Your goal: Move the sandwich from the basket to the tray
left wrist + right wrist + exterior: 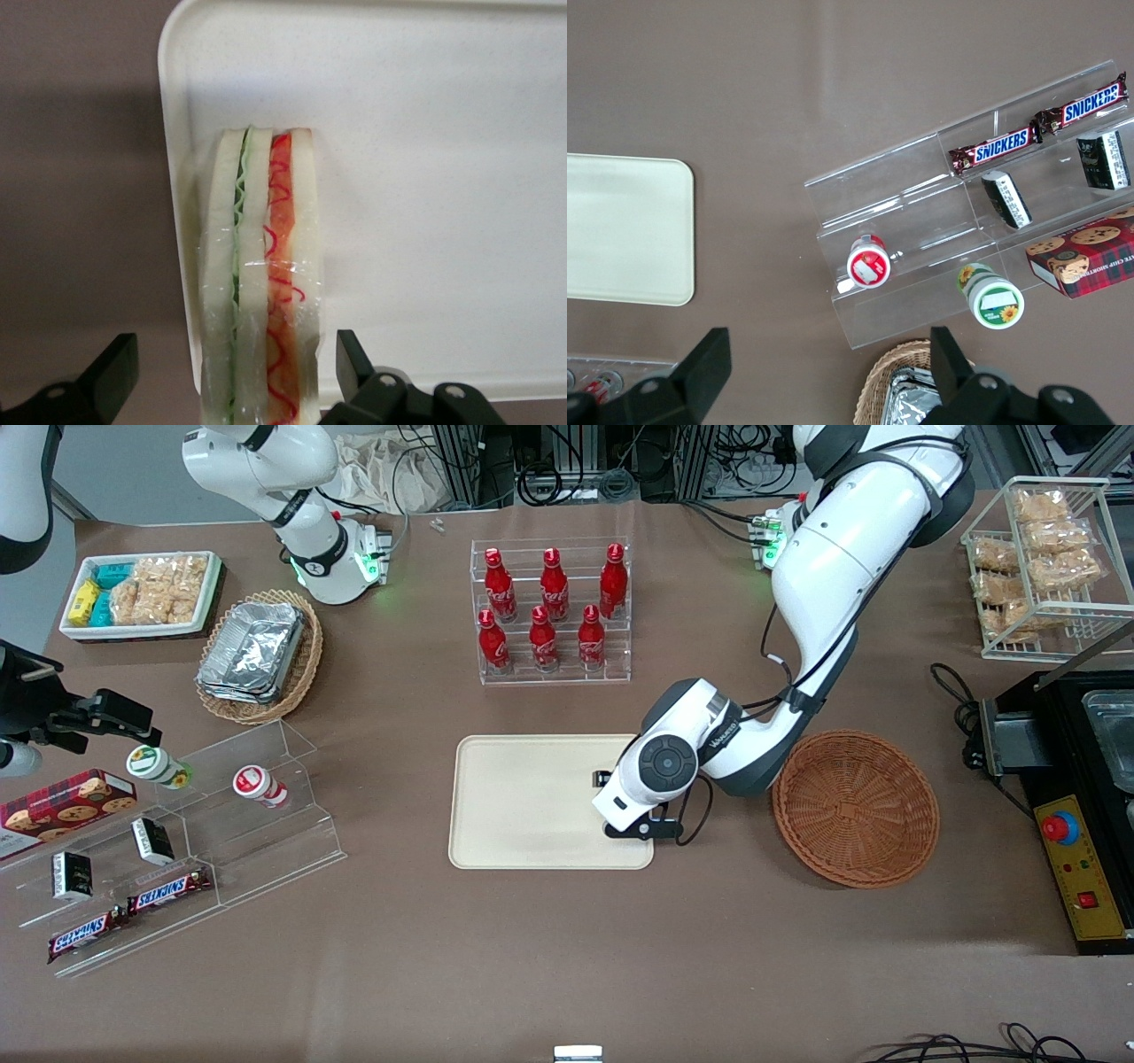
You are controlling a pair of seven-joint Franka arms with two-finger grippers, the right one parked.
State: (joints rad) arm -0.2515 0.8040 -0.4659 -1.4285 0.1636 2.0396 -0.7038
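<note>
The sandwich (261,283), a plastic-wrapped wedge of white bread with green and red-orange filling, rests on the cream tray (425,177) close to its rim. My left gripper (236,347) is open, one finger on each side of the sandwich with a gap at both. In the front view the gripper (620,806) hangs low over the end of the tray (532,797) nearest the basket (855,808), and its wrist hides the sandwich. The round reddish-brown basket holds nothing.
A clear rack of red bottles (551,615) stands farther from the front camera than the tray. A stepped acrylic shelf with snacks (177,824), a tan basket of foil trays (257,655) and a white bin (142,593) lie toward the parked arm's end. A black machine (1081,806) sits beside the basket.
</note>
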